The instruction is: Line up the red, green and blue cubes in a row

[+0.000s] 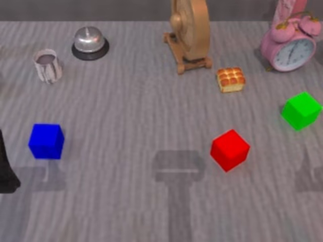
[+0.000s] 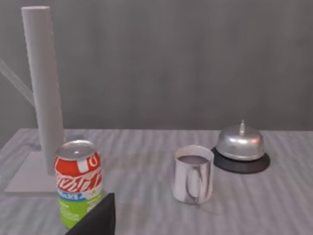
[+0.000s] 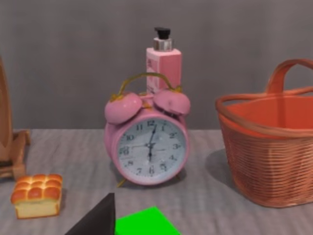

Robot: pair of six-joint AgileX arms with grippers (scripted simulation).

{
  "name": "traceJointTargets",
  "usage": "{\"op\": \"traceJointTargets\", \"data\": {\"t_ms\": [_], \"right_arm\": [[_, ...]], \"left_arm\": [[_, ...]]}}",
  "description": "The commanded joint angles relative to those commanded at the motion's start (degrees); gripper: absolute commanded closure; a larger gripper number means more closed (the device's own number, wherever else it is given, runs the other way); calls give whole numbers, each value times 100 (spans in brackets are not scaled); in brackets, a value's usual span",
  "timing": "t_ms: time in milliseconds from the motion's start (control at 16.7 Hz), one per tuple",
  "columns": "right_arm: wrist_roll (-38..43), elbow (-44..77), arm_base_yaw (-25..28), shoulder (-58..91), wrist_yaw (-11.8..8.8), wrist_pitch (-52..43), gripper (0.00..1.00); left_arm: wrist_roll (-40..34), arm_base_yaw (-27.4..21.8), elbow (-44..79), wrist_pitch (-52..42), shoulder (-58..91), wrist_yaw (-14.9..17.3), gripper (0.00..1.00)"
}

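The blue cube (image 1: 46, 141) sits at the table's left. Right of the middle stands the red cube (image 1: 229, 149), and the green cube (image 1: 301, 110) is near the right edge, farther back. They lie far apart, not in a line. Only a dark part of my left arm (image 1: 6, 171) shows at the left edge, just left of the blue cube. One dark finger (image 2: 100, 220) of the left gripper shows, with a cola can beside it. My right arm is outside the top view. Its finger (image 3: 100, 220) hangs close beside the green cube (image 3: 146, 223), with nothing held.
Along the back stand a mug (image 1: 48, 65), a silver bell (image 1: 90, 42), a wooden stand (image 1: 189, 35), a bread bun (image 1: 231, 79) and a pink alarm clock (image 1: 290, 50). A cola can (image 2: 78, 188), a pink bottle (image 3: 163, 61) and an orange basket (image 3: 269, 147) show in the wrist views.
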Motion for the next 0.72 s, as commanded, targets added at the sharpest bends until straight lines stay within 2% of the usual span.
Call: {"op": "traceJointTargets", "data": {"t_ms": [360,720], "right_arm": [[4,580,182,596,12,-382,0],[-64,2767,898,3241,10,-1906,0]], "left_arm": [[0,0,0,0,0,0,0],[0,0,0,0,0,0,0]]}}
